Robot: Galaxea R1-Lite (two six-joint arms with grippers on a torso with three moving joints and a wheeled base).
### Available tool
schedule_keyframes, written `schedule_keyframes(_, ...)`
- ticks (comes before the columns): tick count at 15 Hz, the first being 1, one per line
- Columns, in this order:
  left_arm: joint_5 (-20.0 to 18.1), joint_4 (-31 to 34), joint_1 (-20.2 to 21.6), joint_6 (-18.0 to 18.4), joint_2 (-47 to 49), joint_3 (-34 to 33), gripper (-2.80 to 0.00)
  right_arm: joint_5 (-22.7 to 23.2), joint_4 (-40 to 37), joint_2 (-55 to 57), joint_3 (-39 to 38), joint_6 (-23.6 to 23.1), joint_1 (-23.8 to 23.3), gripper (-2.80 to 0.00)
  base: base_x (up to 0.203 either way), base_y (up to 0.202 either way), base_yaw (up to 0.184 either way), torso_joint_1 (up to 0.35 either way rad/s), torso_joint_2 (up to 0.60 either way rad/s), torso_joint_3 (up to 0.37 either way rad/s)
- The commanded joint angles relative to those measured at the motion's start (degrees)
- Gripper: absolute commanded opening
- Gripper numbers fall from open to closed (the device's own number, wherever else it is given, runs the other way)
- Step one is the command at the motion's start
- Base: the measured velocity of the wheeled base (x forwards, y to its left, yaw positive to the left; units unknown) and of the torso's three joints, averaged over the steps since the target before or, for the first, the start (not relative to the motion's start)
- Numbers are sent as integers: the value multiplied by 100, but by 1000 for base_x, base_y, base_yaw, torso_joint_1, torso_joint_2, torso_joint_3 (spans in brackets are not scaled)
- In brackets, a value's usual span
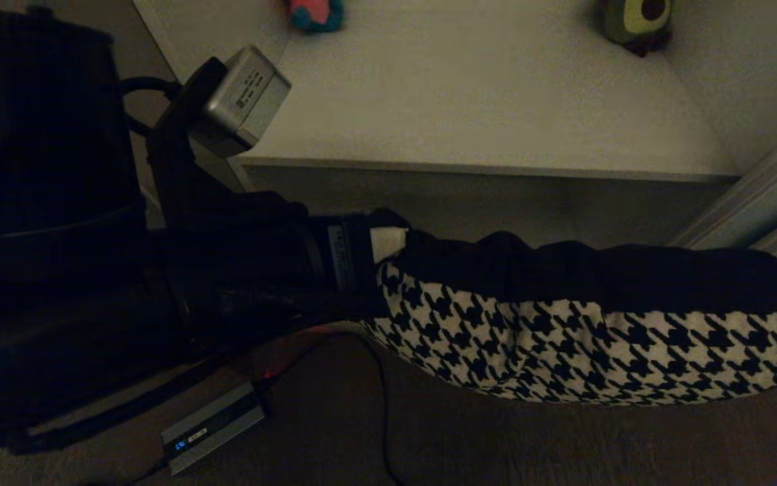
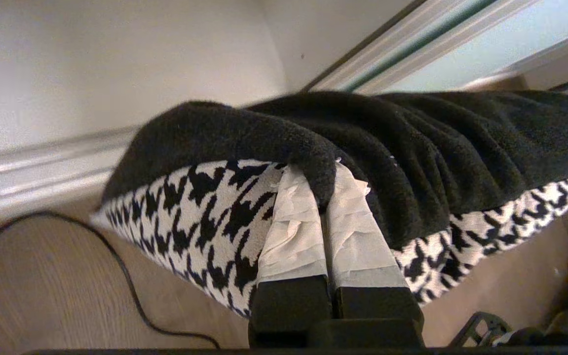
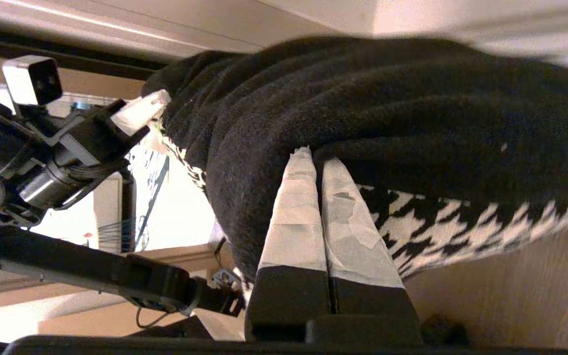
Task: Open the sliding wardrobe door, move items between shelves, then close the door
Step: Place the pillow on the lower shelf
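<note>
Both grippers are pinched on the square cushion with a black fleece top and black-and-white houndstooth band (image 1: 584,337): the left gripper (image 2: 324,197) at one corner, the right gripper (image 3: 313,160) on the fleece edge, tape-wrapped fingers (image 3: 296,217) pressed together. It hangs over brown wood-grain floor (image 1: 564,445), just before the off-white shelf board (image 1: 483,115), whose front edge is bare. At the back sit the teal koala plush (image 1: 316,13) and green avocado plush (image 1: 634,20), well apart. The pale sliding-door frame (image 1: 759,196) borders the right.
</note>
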State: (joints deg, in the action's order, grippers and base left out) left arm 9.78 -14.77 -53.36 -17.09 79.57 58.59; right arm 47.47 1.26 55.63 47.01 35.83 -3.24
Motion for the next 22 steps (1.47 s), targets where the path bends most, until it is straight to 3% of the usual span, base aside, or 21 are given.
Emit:
schedule_keyframes(1,-10,-8,0,-14,6,-73,-280,74,6,-6,-51,12,-1,-280,0,0,0,4,3,-200)
schedule_keyframes(22,-37,-17,-8,-46,217,-401,-280,175,217,27,-330,-6,-1,-280,0,0,0,3,2,-198)
